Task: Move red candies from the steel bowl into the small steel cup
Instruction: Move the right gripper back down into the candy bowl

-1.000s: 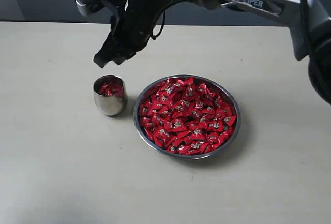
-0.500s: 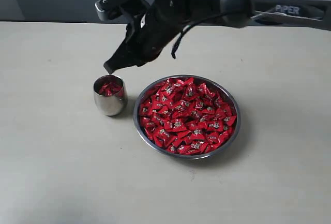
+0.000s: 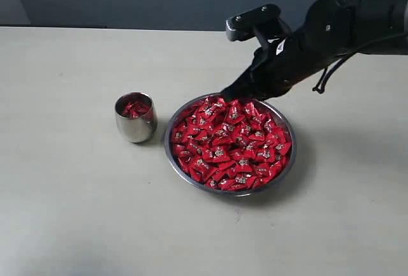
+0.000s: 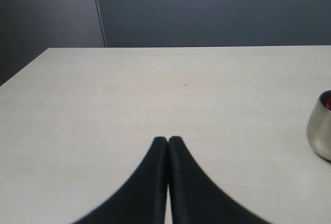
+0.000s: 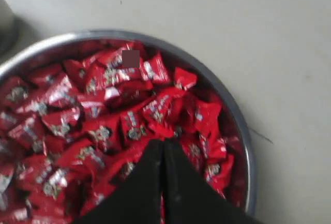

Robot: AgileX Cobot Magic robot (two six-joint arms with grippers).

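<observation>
You have bare desk [image 3: 70, 193] left of and in front of the cup [image 3: 136, 118]. Only a narrow gap parts it from the bowl [image 3: 293, 148] beside it. The right gripper [image 3: 225, 94], jaws together, hangs over the bowl's far rim, where heaped candies [image 3: 229, 142] block the way down.

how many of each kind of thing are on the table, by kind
bowl: 1
cup: 1
candies: too many to count; they fill the bowl in a heap, and a few lie in the cup
total: 2 steel vessels, plus the uncounted red candies
</observation>
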